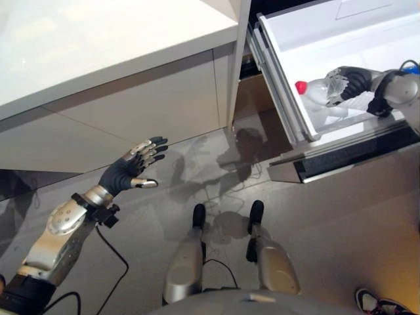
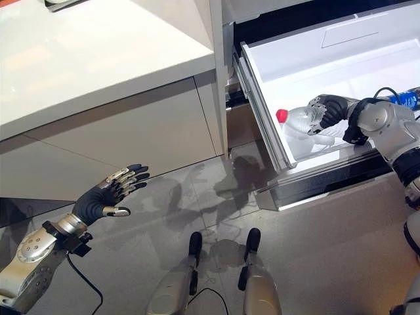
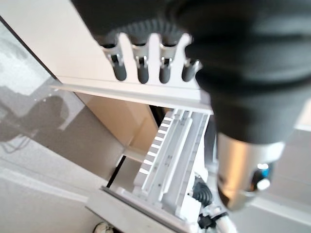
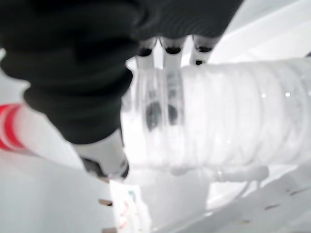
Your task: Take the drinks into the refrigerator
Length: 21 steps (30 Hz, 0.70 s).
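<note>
Right hand (image 2: 331,110) curled round clear plastic red-capped bottle (image 2: 298,121) inside pulled-out white refrigerator drawer (image 2: 262,115) (near its front edge). Left hand (image 1: 134,167) spread, over open floor.

A glossy grey floor (image 1: 341,216) stretches below a white countertop (image 1: 98,39) and pale, flat-fronted cabinets (image 1: 131,111) — soft shadows pooling at their base. A person's shoe (image 1: 380,303) rests on the floor nearby.
</note>
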Motion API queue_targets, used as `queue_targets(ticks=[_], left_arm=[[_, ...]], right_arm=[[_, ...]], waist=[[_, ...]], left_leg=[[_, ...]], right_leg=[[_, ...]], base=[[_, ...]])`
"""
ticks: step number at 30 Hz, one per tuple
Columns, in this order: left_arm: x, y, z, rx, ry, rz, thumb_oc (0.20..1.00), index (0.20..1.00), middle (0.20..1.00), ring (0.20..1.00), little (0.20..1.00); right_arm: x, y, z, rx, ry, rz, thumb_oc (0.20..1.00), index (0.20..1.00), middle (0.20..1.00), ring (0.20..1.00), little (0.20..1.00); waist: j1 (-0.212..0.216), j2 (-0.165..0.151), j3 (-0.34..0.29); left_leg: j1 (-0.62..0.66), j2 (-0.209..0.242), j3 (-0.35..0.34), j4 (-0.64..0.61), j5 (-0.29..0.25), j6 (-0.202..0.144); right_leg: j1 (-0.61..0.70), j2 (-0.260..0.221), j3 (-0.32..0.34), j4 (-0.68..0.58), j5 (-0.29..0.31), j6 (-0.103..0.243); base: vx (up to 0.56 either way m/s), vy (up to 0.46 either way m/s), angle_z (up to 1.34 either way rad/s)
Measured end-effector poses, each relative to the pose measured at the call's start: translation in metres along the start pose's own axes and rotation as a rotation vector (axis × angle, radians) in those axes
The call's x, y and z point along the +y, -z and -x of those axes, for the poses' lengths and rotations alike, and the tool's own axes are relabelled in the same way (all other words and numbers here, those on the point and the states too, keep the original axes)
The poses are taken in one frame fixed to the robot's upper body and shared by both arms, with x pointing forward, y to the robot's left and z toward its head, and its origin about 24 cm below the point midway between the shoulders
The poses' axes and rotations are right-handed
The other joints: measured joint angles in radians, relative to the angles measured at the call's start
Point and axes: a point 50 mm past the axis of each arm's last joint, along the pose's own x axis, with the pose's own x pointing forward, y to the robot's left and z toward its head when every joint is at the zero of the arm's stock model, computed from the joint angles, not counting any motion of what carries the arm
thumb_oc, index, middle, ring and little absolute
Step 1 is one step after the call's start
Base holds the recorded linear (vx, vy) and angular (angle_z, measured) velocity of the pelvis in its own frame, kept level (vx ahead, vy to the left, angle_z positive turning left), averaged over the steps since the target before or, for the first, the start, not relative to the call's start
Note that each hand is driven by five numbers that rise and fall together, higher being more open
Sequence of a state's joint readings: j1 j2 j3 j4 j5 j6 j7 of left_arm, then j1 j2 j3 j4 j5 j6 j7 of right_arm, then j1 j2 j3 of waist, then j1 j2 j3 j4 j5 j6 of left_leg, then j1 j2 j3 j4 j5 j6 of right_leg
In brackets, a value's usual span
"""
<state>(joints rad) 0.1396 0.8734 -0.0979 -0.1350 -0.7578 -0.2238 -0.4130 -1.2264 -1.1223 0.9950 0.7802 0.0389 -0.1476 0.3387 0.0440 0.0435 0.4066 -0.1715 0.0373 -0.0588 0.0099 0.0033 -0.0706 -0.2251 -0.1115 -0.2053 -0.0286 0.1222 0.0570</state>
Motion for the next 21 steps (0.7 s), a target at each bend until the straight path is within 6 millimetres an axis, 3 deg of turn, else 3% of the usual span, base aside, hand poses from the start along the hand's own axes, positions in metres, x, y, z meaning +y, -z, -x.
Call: queue_targets(ticks=[3, 5, 17, 18, 19, 21], left_arm=[[0.0002, -0.0006, -0.0006, -0.003, 0.0, -0.004, 1.0, 1.0, 1.0, 1.0, 1.0], [0.0, -0.0006, -0.0011, -0.004, -0.004, -0.018, 1.0, 1.0, 1.0, 1.0, 1.0], [0.0026, -0.0038, -0.0016, -0.038, -0.042, -0.022, 1.0, 1.0, 1.0, 1.0, 1.0], [0.0026, -0.0038, -0.0016, -0.038, -0.042, -0.022, 1.0, 1.0, 1.0, 1.0, 1.0], [0.0026, -0.0038, -0.0016, -0.038, -0.042, -0.022, 1.0, 1.0, 1.0, 1.0, 1.0], [0.0026, -0.0038, -0.0016, -0.038, -0.042, -0.022, 1.0, 1.0, 1.0, 1.0, 1.0]], right_arm=[[-0.0005, -0.0029, -0.0009, 0.021, -0.018, 0.111, 0.2, 0.2, 0.2, 0.2, 0.2], [0.0007, -0.0075, 0.002, 0.034, -0.065, 0.285, 0.2, 0.2, 0.2, 0.2, 0.2], [0.0021, -0.0076, 0.0021, 0.052, -0.098, 0.351, 0.222, 0.222, 0.222, 0.222, 0.222], [0.0021, -0.0076, 0.002, 0.053, -0.099, 0.352, 0.529, 0.529, 0.529, 0.529, 0.529], [0.0021, -0.0076, 0.0021, 0.053, -0.099, 0.353, 1.0, 1.0, 1.0, 1.0, 1.0], [0.0021, -0.0077, 0.002, 0.054, -0.098, 0.361, 1.0, 1.0, 1.0, 1.0, 1.0]], waist=[[0.001, 0.0, 0.0], [0.0, 0.004, 0.002], [0.002, 0.005, 0.003], [0.002, 0.005, 0.003], [0.002, 0.005, 0.003], [0.002, 0.005, 0.003]], left_leg=[[-0.003, 0.0, 0.001, 0.0, 0.0, 0.0], [-0.004, 0.0, 0.001, 0.0, 0.0, 0.0], [-0.005, 0.0, 0.0, 0.0, 0.0, 0.001], [-0.005, 0.0, 0.0, 0.0, 0.0, 0.001], [-0.005, 0.0, 0.0, 0.0, 0.0, 0.001], [-0.005, 0.0, 0.0, 0.0, 0.001, 0.001]], right_leg=[[-0.005, 0.0, 0.0, 0.003, -0.001, 0.0], [-0.006, 0.0, 0.001, 0.004, -0.001, 0.0], [-0.006, -0.001, 0.001, 0.004, -0.001, 0.0], [-0.006, -0.001, 0.001, 0.004, -0.001, 0.0], [-0.006, -0.001, 0.001, 0.004, -0.001, 0.0], [-0.006, -0.001, 0.001, 0.004, -0.001, 0.0]], base=[[0.0, 0.0, 0.0], [0.0, 0.0, 0.0], [0.0, 0.0, 0.0], [0.0, 0.0, 0.0], [0.0, 0.0, 0.0], [0.0, 0.0, 0.0]])
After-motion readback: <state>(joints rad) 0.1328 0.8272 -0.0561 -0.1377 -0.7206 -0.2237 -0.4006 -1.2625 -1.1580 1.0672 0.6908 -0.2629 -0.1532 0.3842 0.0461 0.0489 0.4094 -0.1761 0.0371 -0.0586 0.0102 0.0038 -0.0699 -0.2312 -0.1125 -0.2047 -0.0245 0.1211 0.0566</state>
